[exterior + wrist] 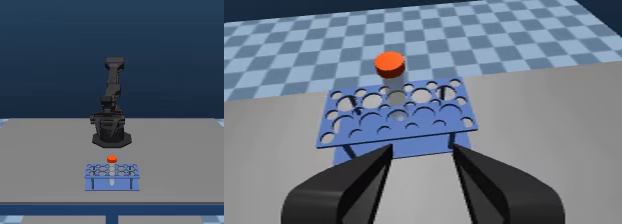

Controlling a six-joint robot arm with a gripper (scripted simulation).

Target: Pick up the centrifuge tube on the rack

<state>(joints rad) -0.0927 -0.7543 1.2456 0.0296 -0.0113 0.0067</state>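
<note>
Exterior view shows a flat grey table [45, 160] under a dark blue backdrop, with 1 black six-joint robot arm [111, 107] rising from a dark round base at the middle of the surface. Near the table's front edge, apart from the base, sits the low blue rectangular rack [111, 177] with a grid of round holes on top and dark posts across its open front. Standing upright in a hole at the rack's front side is the slender translucent whitish centrifuge tube [392, 82], its round orange-red cap [112, 159] poking above the grid.

Wrist view looks down on the rack past the black 2-fingered gripper [421, 150], whose fingers stand spread apart with nothing between them, their tips over the rack's near edge, short of the tube. The tube appears left of the gap's centre, beyond several rows of holes.

The pick is judged not yet begun: the approach is not yet lined up, the grasp undone. Risks from here: a low advance could drive a fingertip into the rack's top plate and shove the rack; a slightly off-centre closure could tip the tube against its hole; and gripping the smooth cap alone could let the tube slip on the lift.
</note>
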